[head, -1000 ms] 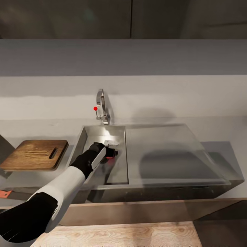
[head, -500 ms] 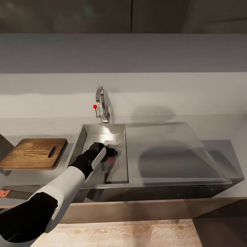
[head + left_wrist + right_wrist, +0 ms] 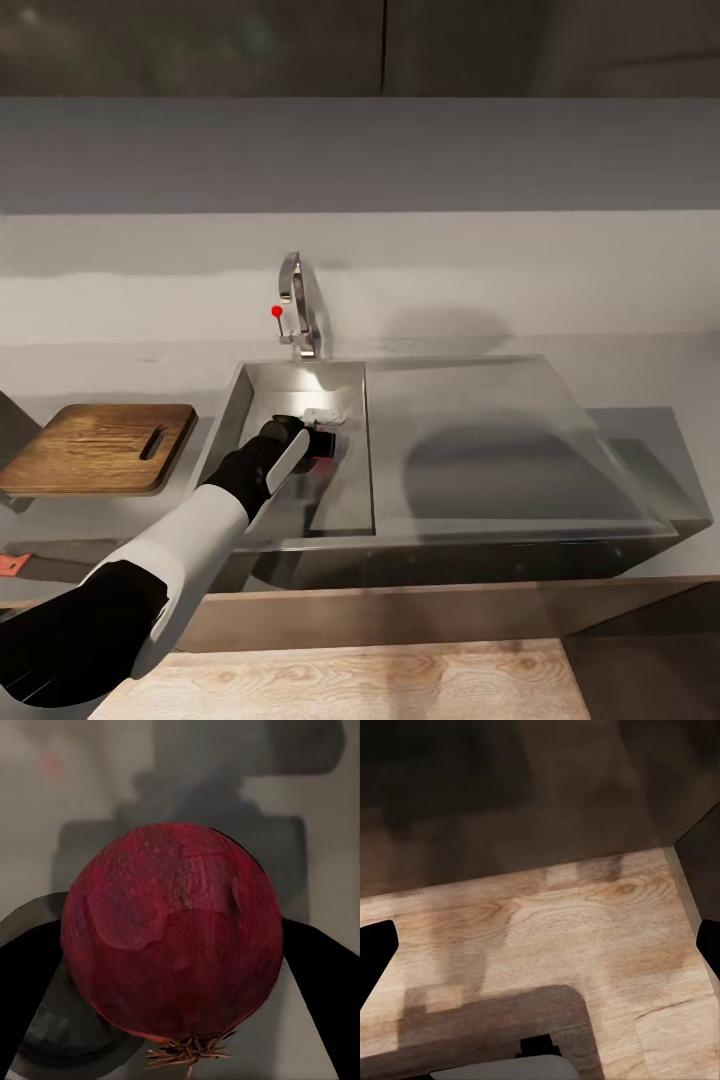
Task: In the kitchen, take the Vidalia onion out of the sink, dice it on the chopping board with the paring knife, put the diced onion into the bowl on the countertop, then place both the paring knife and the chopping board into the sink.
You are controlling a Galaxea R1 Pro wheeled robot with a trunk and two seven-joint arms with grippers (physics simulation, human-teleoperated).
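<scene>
The Vidalia onion (image 3: pixel 172 930), dark red with a dry root tuft, sits between the black fingers (image 3: pixel 26 975) of my left gripper (image 3: pixel 325 447), which is shut on it low inside the sink (image 3: pixel 290 385) basin, just over the drain. The dark brown chopping board (image 3: pixel 100 447) lies on the countertop (image 3: pixel 110 365) left of the sink. The paring knife's orange-red handle (image 3: pixel 8 563) peeks in at the head view's left edge. My right gripper (image 3: pixel 540 949) hangs open over light wood. The bowl is out of view.
The chrome tap (image 3: pixel 298 300) with its red knob stands behind the basin. The flat drainboard (image 3: pixel 490 440) stretches to the right of the basin. A grey wall rises behind the counter, and a wooden ledge (image 3: pixel 400 610) runs along the front.
The head view shifted slightly, so everything sits a little higher in the picture. The left gripper's fingers have drawn in around the onion in the basin.
</scene>
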